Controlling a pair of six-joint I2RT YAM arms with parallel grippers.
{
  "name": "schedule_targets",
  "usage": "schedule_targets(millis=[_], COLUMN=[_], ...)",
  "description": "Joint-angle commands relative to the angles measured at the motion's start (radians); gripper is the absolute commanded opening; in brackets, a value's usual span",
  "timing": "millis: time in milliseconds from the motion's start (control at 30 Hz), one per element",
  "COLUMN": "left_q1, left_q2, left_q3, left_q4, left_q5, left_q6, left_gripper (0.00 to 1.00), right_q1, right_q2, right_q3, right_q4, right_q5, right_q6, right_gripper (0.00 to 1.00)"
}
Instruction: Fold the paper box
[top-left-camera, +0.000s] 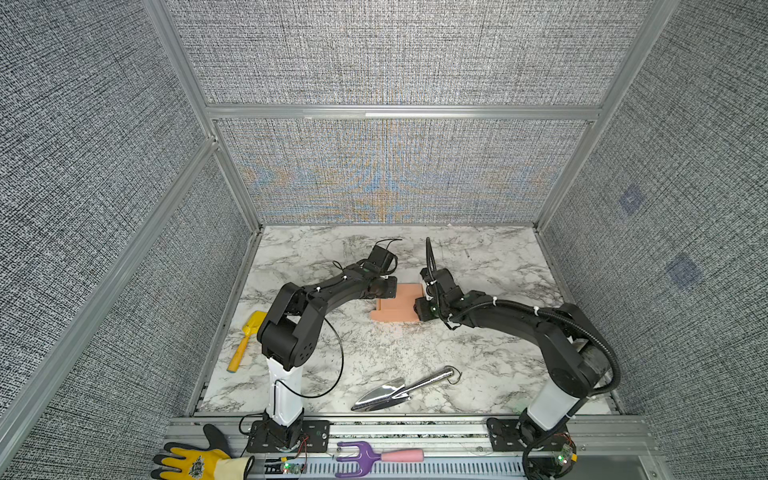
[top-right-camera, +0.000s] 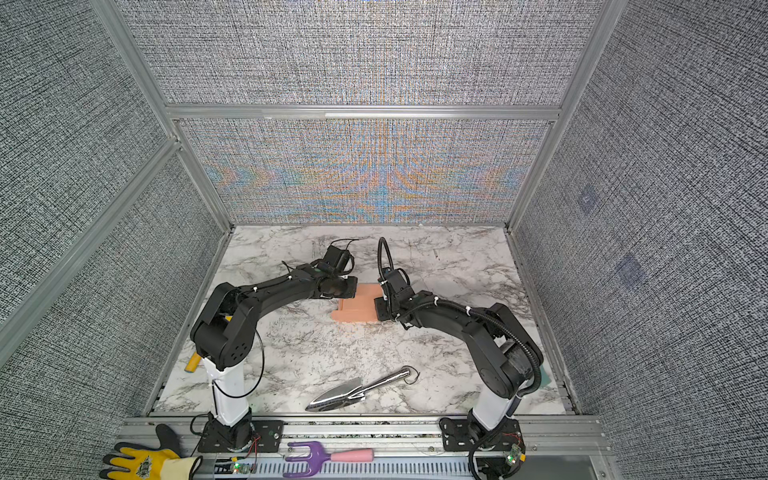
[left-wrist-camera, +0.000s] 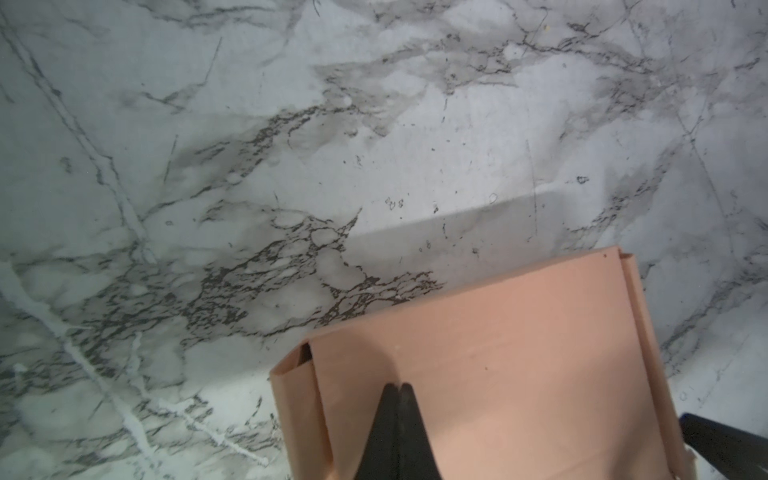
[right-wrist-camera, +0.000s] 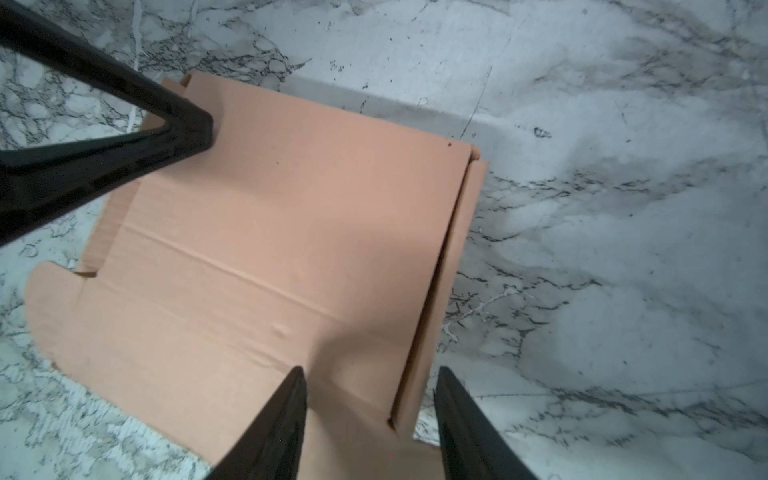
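Salmon paper box lies mid-worktop, its ends hidden beneath both arms. Left fingers, shut and empty, rest on its top panel; right fingers, half open, straddle its side fold without gripping.

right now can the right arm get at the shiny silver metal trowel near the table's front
Probably yes: the shiny silver metal trowel lies uncovered on the marble table. The right gripper, open astride a side flap of the salmon-pink cardboard box, would need to back off first.
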Motion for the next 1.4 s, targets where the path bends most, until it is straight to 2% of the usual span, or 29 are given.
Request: schedule_targets(millis=[0, 200, 467, 633, 1000, 1367], left_q1=[-0.003, -0.006, -0.011, -0.011, -0.012, -0.017], left_q2=[0.018, 0.009, 0.012, -0.015, -0.144, -0.273], left_q3=[-0.003, -0.014, -0.02, -0.002, 0.059, -0.145], left_q4=[-0.025, -0.026, -0.029, -0.049, -0.18, -0.187], left_q5=[0.001, -0.014, -0.003, -0.024, -0.071, -0.017], left_q6=[0.012, 0.008, 0.005, 0.001, -0.009, -0.05], left_gripper=[0.04, 0.04, 0.05, 0.17, 0.34, 0.36], right_q1=[-0.001, -0.001, -0.007, -0.01, -0.017, -0.018], right_q2=[-0.038, -0.122, -0.121, -0.13, -0.174, -0.168], right_q3=[-0.017, -0.063, -0.104, -0.107, -0.096, -0.127], right_q4=[-0.008, -0.02, -0.028, -0.028, -0.091, -0.068], right_q5=[0.013, 0.022, -0.003, -0.005, 0.004, -0.026], right_q6=[0.027, 0.056, 0.092, 0.097, 0.106, 0.125], right_gripper=[0.53, 0.53, 0.63, 0.64, 0.65, 0.65])
